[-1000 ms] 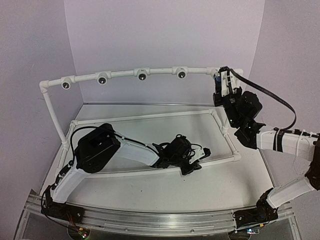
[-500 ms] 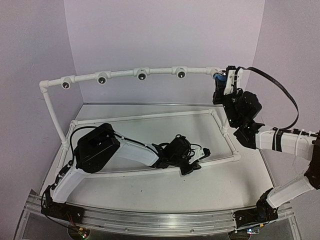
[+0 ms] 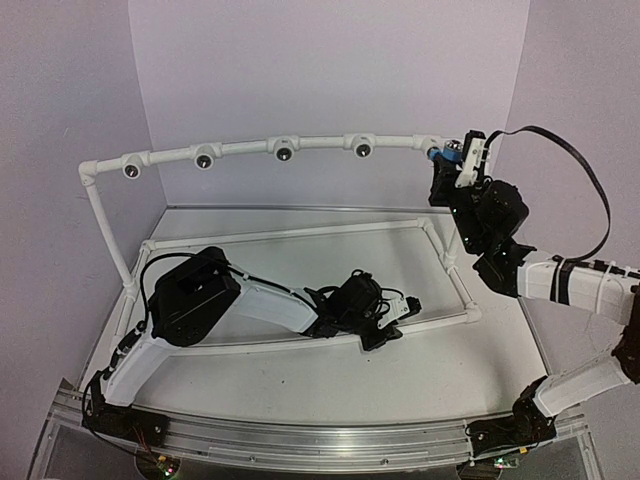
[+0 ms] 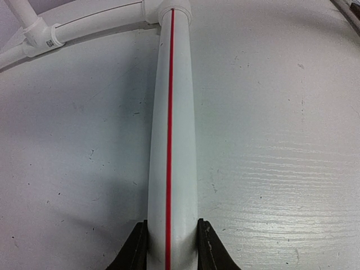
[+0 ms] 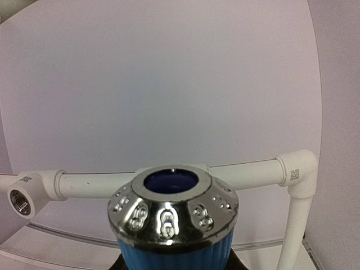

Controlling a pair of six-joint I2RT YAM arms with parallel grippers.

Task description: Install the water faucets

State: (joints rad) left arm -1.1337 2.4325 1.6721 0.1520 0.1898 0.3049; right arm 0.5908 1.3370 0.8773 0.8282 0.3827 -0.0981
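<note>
**Blue water faucet (image 5: 170, 222) clamped in right gripper (image 3: 453, 153) at upper-right end of pipe rail**

1. Task item. One water faucet is seen. It has a ribbed blue plastic body and a chrome collar with a dark round opening on top. In the right wrist view it fills the lower centre of the frame. In the overhead view it sits in the upper right, at the right-hand end of the raised pipe rail (image 3: 320, 143).

2. Right gripper. Closed on the water faucet and holding it up off the table (image 3: 300, 360). The rail runs across directly behind the faucet. Contact between faucet and rail cannot be confirmed.

3. Rail. White pipe ending in an elbow (image 5: 298, 169) at the right of the wrist view. A tee fitting (image 5: 23, 196) with a threaded opening is at the left edge. The overhead view shows four tee fittings with dark openings spaced along the rail.

4. Left gripper (image 3: 398, 310). Low, at centre right of the overhead view. Its two dark fingers (image 4: 134, 250) are clamped on either side of a white pipe with a red stripe (image 4: 181, 140). This pipe lies just above the scuffed white table and joins a fitting at the top of the wrist view.

5. Surroundings. Plain lilac walls (image 3: 330, 70) enclose the table.
</note>
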